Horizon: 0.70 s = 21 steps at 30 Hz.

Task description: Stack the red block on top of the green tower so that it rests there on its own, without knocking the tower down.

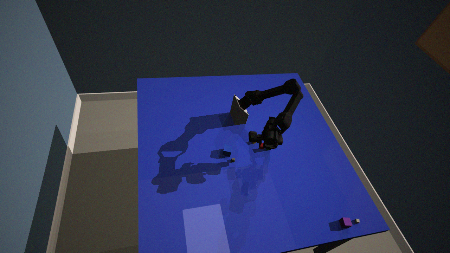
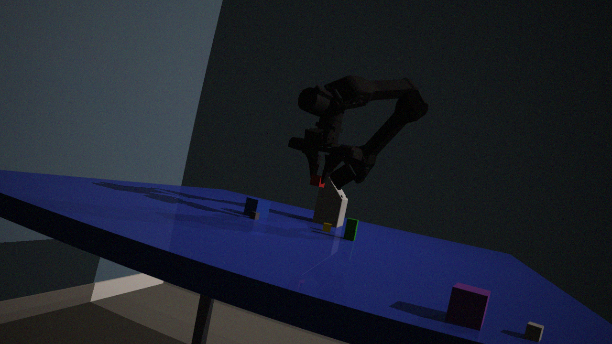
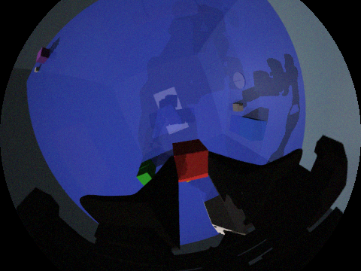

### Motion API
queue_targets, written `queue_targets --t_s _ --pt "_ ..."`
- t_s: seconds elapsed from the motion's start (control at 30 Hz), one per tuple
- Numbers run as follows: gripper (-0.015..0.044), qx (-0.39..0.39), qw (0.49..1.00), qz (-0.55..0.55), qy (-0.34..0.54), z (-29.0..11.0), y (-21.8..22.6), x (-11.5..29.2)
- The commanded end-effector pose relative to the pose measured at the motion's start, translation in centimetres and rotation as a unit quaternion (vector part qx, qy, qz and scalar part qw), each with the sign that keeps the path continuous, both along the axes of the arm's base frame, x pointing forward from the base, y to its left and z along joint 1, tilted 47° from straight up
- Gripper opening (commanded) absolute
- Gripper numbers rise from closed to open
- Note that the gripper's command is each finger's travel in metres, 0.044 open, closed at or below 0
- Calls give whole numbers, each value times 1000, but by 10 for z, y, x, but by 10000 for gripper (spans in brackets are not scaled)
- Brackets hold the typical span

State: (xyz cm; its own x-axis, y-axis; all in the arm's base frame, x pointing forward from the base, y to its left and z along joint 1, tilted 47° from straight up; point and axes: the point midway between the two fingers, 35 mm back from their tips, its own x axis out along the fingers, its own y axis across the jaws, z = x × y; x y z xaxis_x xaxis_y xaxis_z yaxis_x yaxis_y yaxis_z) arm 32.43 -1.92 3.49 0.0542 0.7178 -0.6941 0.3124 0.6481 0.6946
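Observation:
The red block [image 1: 261, 146] [image 2: 315, 180] [image 3: 192, 165] is held between the fingertips of my gripper [image 2: 317, 179] [image 3: 189, 157], well above the table. The gripper is shut on it. The green tower [image 2: 350, 229] [image 3: 144, 177] stands upright on the table, lower than the held block. In the exterior view it is to the right of the gripper; in the wrist view it shows beside the left finger, partly covered by it. In the top view the arm hides the tower and most of the fingers.
A small yellow block [image 2: 327, 227] stands near the tower. A blue block [image 1: 226, 150] [image 2: 262, 209] [image 3: 248, 127] and a small grey-brown cube [image 1: 232, 160] [image 2: 254, 215] [image 3: 238, 107] stand further off. A purple block [image 1: 346, 222] [image 2: 467, 306] and a pale cube [image 1: 357, 220] [image 2: 534, 331] are near the table's corner.

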Motion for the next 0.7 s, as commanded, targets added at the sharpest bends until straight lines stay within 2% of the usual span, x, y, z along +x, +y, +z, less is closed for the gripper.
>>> queue_targets --t_s 0.0,0.67 --pt "0 2 1000 1 2 13 13 -6" --pt "0 6 1000 1 3 69 73 -49"
